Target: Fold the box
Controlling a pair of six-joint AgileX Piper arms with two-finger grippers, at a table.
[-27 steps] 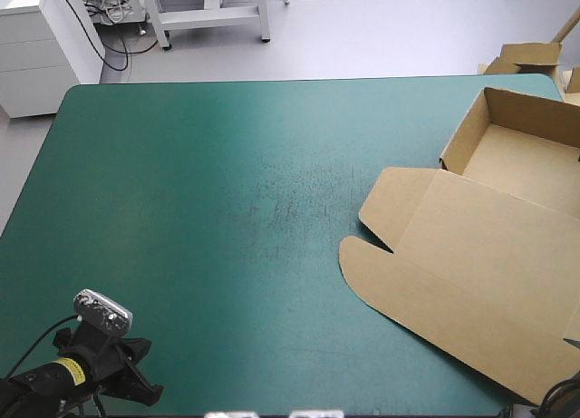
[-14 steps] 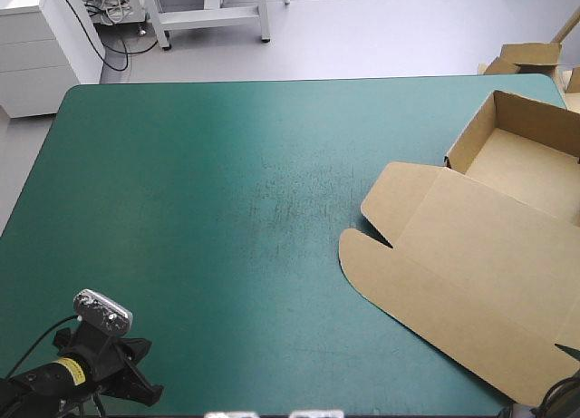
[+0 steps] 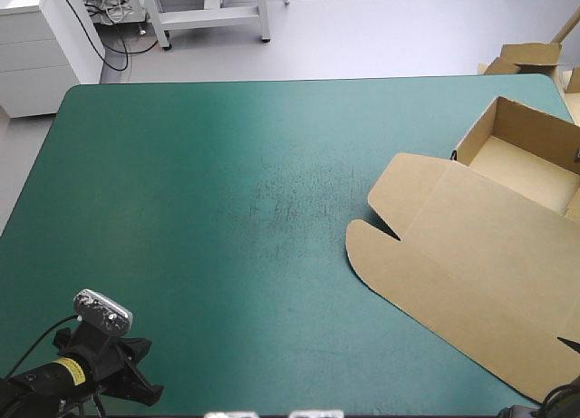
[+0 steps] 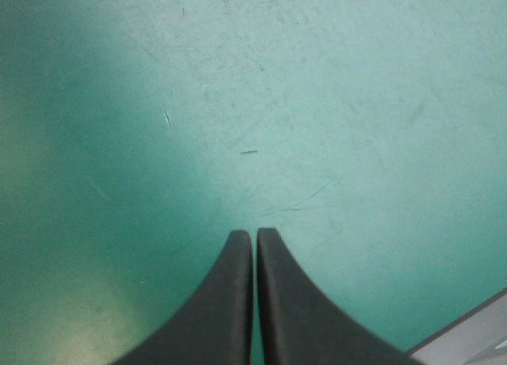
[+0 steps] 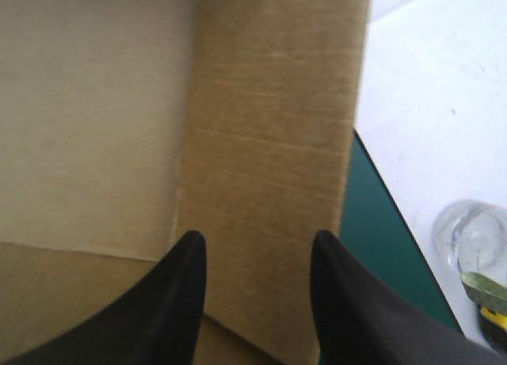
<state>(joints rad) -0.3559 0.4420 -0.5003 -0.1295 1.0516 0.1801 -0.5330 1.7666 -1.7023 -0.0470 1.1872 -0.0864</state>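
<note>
Box (image 3: 471, 255) lying at the table's (image 3: 181, 209) right edge, walls raised, lid flat. Right gripper (image 5: 257, 242), spread apart and empty, is hovering over a box panel (left gripper (image 4: 254, 234), closed on nothing, is idling at the table's near-left corner). Next, probably pinching a flap.

High view: table (image 3: 208, 164) with teal-green cover fills most of the frame. Faint dark scuffs (image 3: 290, 200) at centre. Upper left: white cabinet (image 3: 41, 46) on grey floor (image 3: 381, 28), just off the table's far left corner. Top, left of centre: white frame legs (image 3: 213, 14), black cables (image 3: 111, 14) beside them. Upper right: spare board (image 3: 526, 57), brown, flaps raised, beyond the table's far right corner.

Left wrist view: cover shows fine scratches (image 4: 249, 152).

Right wrist view: narrow strip of cover, pale floor past the table edge. On that floor a clear round item (image 5: 473, 237), with a yellow-and-black item (image 5: 493, 311) near it. Neither can be identified.
</note>
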